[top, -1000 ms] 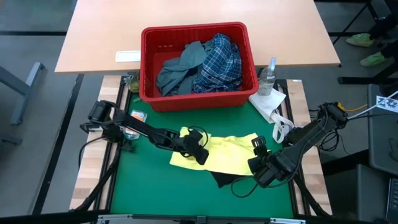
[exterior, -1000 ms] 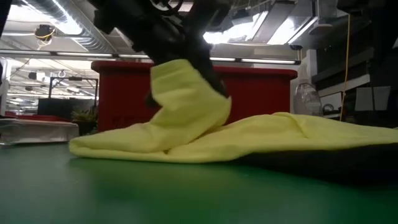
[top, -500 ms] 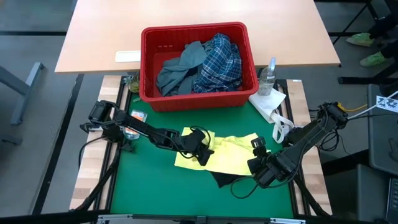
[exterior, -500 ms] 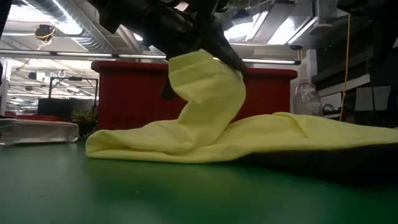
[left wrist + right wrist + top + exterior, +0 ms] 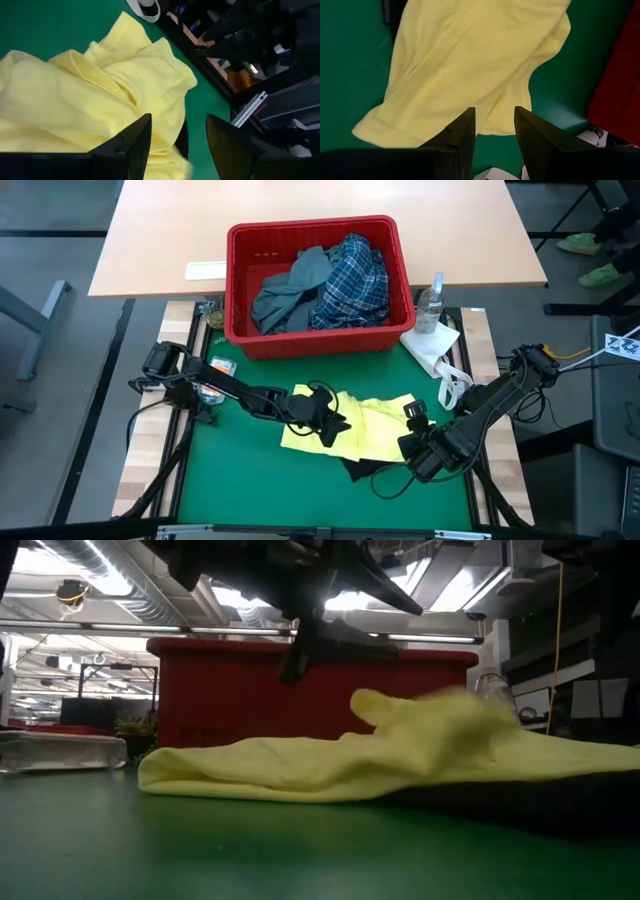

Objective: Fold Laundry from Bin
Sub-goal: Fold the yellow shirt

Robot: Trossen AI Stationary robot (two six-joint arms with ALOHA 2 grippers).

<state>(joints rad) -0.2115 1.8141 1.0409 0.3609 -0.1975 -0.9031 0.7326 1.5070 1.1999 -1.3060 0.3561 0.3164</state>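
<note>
Yellow garment [image 5: 365, 430] on mat (folded) – left fingers [image 5: 130, 145] apart

Open green mat [image 5: 230, 480] along the near edge and left corner. Blocked at the far edge by the red bin [image 5: 318, 338]; bottle [image 5: 431, 302] at the far right corner.

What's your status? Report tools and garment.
Left tool open above yellow garment, nothing held. Right tool open, empty, at garment's right edge. Dark garment underneath. Red bin holds more laundry.
</note>
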